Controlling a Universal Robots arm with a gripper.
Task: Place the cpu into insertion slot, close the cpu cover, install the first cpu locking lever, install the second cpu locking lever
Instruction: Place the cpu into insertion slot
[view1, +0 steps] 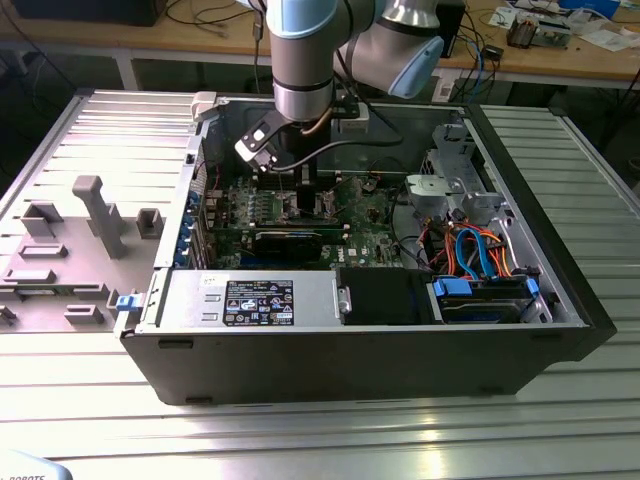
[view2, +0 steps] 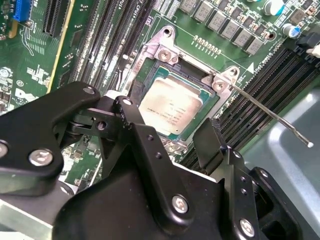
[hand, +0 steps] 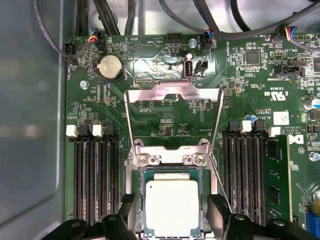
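In both wrist views the cpu lies flat in the insertion slot, its grey face up. The cpu cover is swung open and stands back from the socket, with the green board showing through its window. One thin locking lever sticks out unlatched beside the socket. My gripper hovers just over the cpu, open, with one black finger on each side of the chip and a gap to it. It reaches down into the case.
Black memory slots flank the socket on both sides. Cables run along the board's edge. The open computer case holds a power supply and drive bays, and a grey fixture plate lies at the exterior view's left.
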